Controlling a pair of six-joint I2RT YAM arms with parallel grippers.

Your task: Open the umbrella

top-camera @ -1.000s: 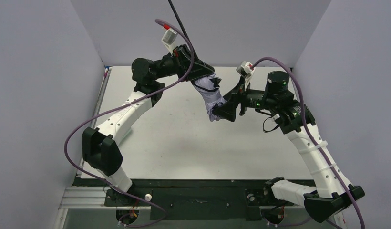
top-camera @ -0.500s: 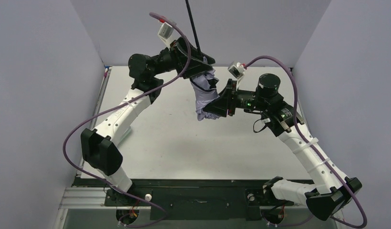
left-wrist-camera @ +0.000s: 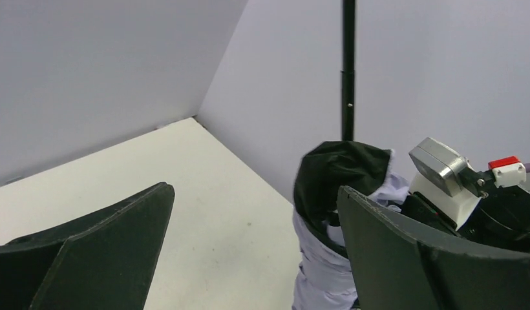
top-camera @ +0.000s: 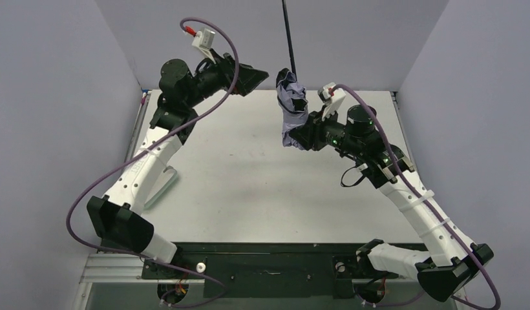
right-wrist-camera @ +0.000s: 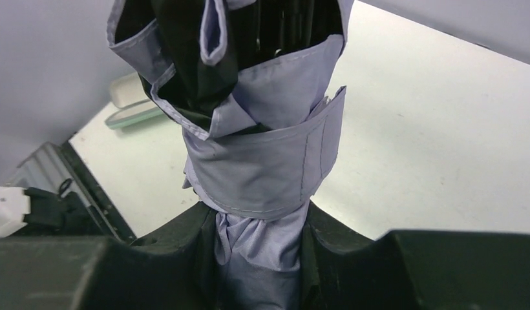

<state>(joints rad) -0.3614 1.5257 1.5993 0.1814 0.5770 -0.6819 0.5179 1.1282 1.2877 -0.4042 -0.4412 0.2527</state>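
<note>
The umbrella is a folded lavender bundle with black lining, strapped round its middle. Its thin black shaft rises out of the top of the overhead view and shows in the left wrist view as well. My right gripper is shut on the lower end of the bundle, and lavender cloth fills the gap between its jaws. My left gripper stands wide open to the left of the umbrella and apart from it, with nothing held between its fingers.
Grey walls close the table in at the back and on both sides. A pale greenish object lies on the table by the left arm. The right wrist's camera housing sits just right of the umbrella.
My left gripper opened, let go of the umbrella and drew back to the left. My right gripper closed on the bundle and swung it upright, toward the back wall.
</note>
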